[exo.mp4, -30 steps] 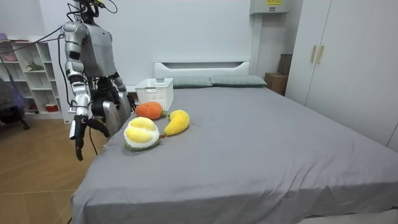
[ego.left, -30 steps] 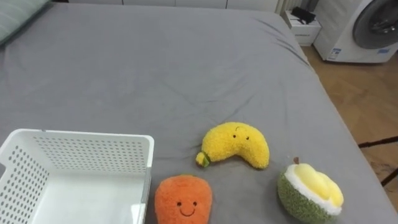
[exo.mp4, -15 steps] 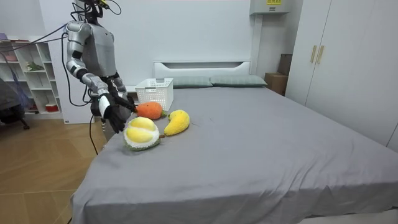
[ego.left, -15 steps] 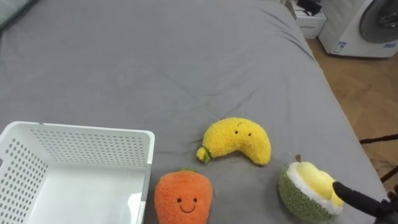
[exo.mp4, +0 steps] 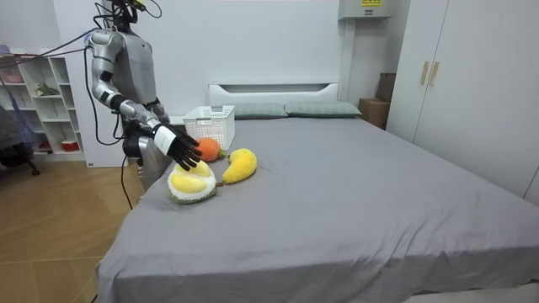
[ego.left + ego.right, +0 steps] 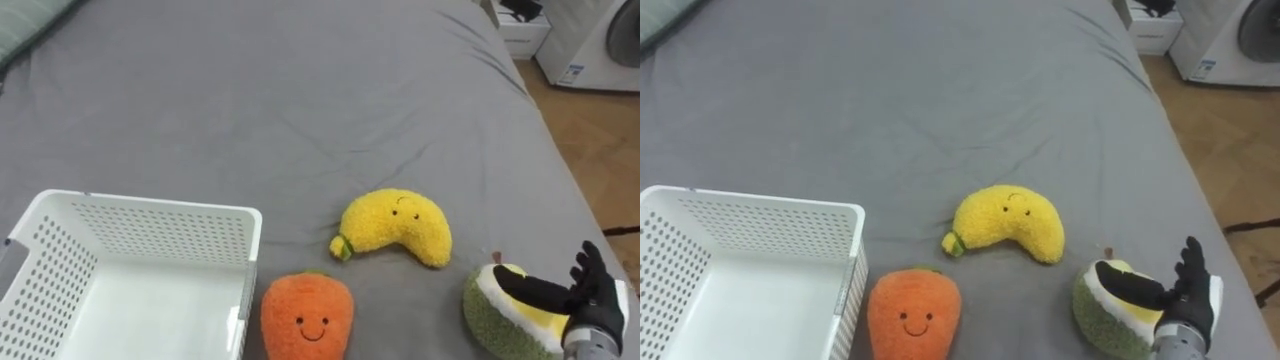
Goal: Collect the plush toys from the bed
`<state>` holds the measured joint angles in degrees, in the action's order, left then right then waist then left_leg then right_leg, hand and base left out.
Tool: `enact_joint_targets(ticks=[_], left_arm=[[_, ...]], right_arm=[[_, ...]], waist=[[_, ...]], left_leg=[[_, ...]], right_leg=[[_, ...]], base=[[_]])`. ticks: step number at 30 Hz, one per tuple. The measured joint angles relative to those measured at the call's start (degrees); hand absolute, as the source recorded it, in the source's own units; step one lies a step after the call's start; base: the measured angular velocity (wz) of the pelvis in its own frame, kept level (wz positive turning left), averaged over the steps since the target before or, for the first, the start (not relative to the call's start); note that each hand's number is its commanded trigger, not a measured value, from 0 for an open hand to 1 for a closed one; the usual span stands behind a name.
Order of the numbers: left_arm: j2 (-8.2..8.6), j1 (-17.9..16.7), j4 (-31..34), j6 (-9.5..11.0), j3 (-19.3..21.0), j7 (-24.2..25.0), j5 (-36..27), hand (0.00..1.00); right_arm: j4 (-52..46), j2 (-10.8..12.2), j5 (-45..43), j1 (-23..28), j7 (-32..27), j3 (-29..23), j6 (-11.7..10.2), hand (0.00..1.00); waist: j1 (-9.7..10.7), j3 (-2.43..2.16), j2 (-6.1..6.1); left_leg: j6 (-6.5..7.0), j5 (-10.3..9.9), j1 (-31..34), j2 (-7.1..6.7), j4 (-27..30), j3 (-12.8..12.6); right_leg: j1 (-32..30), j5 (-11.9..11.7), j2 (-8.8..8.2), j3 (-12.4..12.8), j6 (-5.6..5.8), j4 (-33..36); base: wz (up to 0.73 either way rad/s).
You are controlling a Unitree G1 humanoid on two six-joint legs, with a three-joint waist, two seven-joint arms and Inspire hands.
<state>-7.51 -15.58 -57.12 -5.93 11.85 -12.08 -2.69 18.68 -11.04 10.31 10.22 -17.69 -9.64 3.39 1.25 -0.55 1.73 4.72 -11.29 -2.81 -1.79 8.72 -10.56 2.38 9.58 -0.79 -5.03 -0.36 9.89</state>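
Three plush toys lie on the grey bed [image 6: 250,90]: a yellow banana [image 6: 398,225], an orange carrot [image 6: 305,318] and a green-and-yellow durian [image 6: 498,318] near the bed's right edge. My right hand [image 6: 592,300] hovers at the durian's right side, open, its fingers spread and its thumb reaching across the yellow top. A white slotted basket [image 6: 150,212] stands empty to the left of the carrot. In the room view I stand at the bedside, my right hand [image 5: 184,150] stretched out over the durian [image 5: 192,183].
Wooden floor [image 6: 600,150] runs along the bed's right edge, with a washing machine [image 6: 600,40] and a small white stand [image 6: 520,25] at the far right. Pillows [image 5: 286,109] lie at the headboard. Shelves [image 5: 38,105] stand behind me.
My right arm has swung up from my side, and the hand has come in over the durian. The eye view has shifted a little; the toys have not moved.
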Motion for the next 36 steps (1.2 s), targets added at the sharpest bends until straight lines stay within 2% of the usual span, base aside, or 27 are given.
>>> enact_joint_targets(ticks=[4, 9, 12, 17, 20, 24, 31, 34, 35, 36], left_arm=[[0.00, -0.1, 0.4, -0.1, -0.1, -0.4, 0.0, 0.00], [0.15, -0.2, 0.3, -0.4, 0.1, -0.6, 0.0, 0.00], [-0.09, -0.5, 0.3, -0.8, 0.3, -0.6, 0.6, 0.00], [-0.20, -1.7, 0.5, -2.0, 0.3, -0.7, 3.2, 0.00], [-0.21, -2.4, 0.5, -2.9, 0.4, -0.9, 4.4, 0.00], [-0.39, -2.2, 0.8, -2.9, 0.3, -1.2, 5.2, 0.00], [-0.39, -1.7, 1.0, -3.1, 0.1, -0.9, 5.2, 0.00], [-0.45, -1.7, 1.1, -4.0, -0.9, -0.8, 5.4, 0.00], [-0.45, -1.7, 1.0, -4.2, -1.2, -0.8, 5.7, 0.00], [-0.45, -1.7, 1.0, -4.3, -1.4, -0.8, 5.8, 0.00]], right_arm=[[0.0, 0.1, -2.7, 0.0, 0.6, 0.0, 0.5, 0.00], [0.0, 0.3, -10.6, 0.0, 2.9, 0.1, 1.5, 0.00], [0.8, 0.3, -14.6, 0.1, 3.0, 1.7, 1.9, 0.00], [4.3, 0.3, -22.4, 0.7, 6.2, 2.4, 4.1, 0.00], [7.7, 0.3, -25.7, 0.4, 7.1, 2.3, 4.2, 0.00], [17.6, -0.4, -25.5, -1.3, 7.9, 3.1, 4.0, 0.00], [21.1, -1.0, -25.6, -1.3, 8.1, 3.4, 3.3, 0.00], [21.3, -1.4, -25.6, -1.3, 8.4, 3.4, 3.3, 0.00], [21.5, -1.5, -25.6, -1.3, 8.4, 3.4, 3.2, 0.85], [21.6, -1.6, -25.6, -1.3, 8.4, 3.4, 3.0, 1.00]], waist=[[0.0, 0.13, 0.10], [-0.1, 0.26, 0.40], [0.0, 0.58, 1.04], [0.0, 0.45, 1.82], [-0.1, 0.51, 1.81], [-0.4, 0.50, 2.18], [-0.6, 0.37, 1.90], [-0.6, 0.31, 1.58], [-0.6, 0.31, 1.52], [-0.6, 0.30, 1.47]], left_leg=[[0.01, 0.0, -0.4, -0.01, 0.0, 0.0], [0.01, 0.0, -0.3, -0.01, -0.1, 0.1], [0.00, 0.0, -0.1, -0.01, -0.1, 0.6], [0.00, 0.0, 0.1, -0.15, 0.1, 1.9], [0.01, 0.0, 0.1, -0.21, 0.3, 2.3], [0.06, -0.1, -0.2, -0.24, 0.9, 2.9], [-0.01, -0.3, 0.1, -0.22, 1.9, 3.3], [-0.02, -0.3, 0.2, -0.19, 2.1, 3.4], [-0.03, -0.3, 0.2, -0.19, 2.1, 3.6], [-0.05, -0.3, 0.2, -0.19, 2.1, 3.7]], right_leg=[[0.7, 0.0, 0.00, 0.0, 0.00, -0.1], [1.0, 0.0, 0.00, -0.1, -0.01, -0.1], [1.1, 0.0, -0.03, -0.7, 0.00, -0.1], [1.5, 0.0, -0.15, -1.9, -0.01, -0.3], [1.8, 0.0, -0.24, -2.7, -0.04, -0.3], [2.6, 0.0, -0.30, -3.0, -0.07, -0.3], [2.7, -0.1, -0.28, -3.1, -0.16, -0.2], [2.7, -0.2, -0.25, -3.4, -0.23, -0.2], [2.7, -0.2, -0.25, -3.6, -0.24, -0.2], [2.7, -0.2, -0.23, -3.7, -0.26, -0.2]], base=[[0.00], [0.00], [0.08], [0.14], [0.09], [0.08], [0.00], [0.02], [0.07], [0.06]])
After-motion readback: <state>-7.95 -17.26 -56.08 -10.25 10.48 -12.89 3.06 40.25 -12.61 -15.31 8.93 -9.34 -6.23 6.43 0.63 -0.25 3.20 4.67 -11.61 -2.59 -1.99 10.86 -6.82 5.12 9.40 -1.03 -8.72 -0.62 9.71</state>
